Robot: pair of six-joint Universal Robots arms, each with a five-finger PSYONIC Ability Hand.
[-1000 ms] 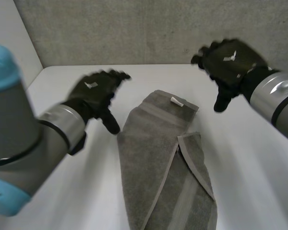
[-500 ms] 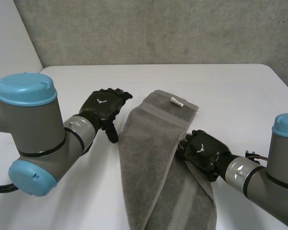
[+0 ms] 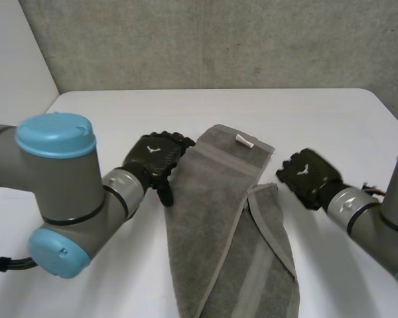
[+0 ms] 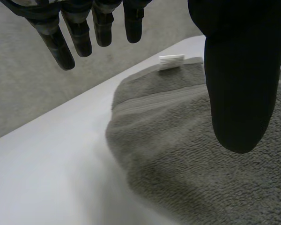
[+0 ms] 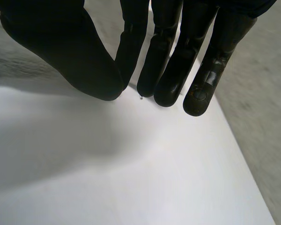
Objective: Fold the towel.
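Observation:
A grey towel (image 3: 219, 218) lies as a long, narrow folded strip down the middle of the white table (image 3: 106, 112). Its white label (image 3: 244, 140) sits at the far end, and a flap is turned over along the right side. My left hand (image 3: 156, 156) is open at the towel's left edge near the far end. In the left wrist view its thumb (image 4: 239, 93) hangs over the towel (image 4: 187, 159), apart from the fingers (image 4: 79, 33), with the label (image 4: 171, 60) beyond. My right hand (image 3: 308, 175) hovers just right of the towel. Its fingers (image 5: 168, 61) are drawn against the thumb (image 5: 79, 56), holding nothing.
A grey concrete wall (image 3: 219, 40) stands behind the table. Bare table surface (image 3: 331, 119) lies to the right of the towel and in the far left corner. Both grey forearms reach in over the near corners.
My right hand has come off the towel's folded right flap, moved right and farther back, and shut empty. My left hand has moved slightly right, up to the towel's left edge.

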